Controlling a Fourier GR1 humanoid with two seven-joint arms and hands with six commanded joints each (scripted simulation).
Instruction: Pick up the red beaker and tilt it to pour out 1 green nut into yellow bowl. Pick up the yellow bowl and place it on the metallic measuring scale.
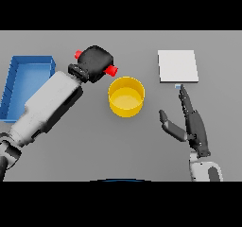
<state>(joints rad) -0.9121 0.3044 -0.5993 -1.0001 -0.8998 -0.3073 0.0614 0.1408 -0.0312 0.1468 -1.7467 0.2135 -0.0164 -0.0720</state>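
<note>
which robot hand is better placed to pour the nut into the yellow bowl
Left. The left robot hand is shut on the red beaker, held sideways just beside the yellow bowl. The right robot hand is open and holds nothing.

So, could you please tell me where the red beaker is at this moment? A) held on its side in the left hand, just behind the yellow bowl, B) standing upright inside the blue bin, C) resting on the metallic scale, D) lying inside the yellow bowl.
A: the left hand is curled round the red beaker, whose red ends stick out on either side, just behind the yellow bowl.
</note>
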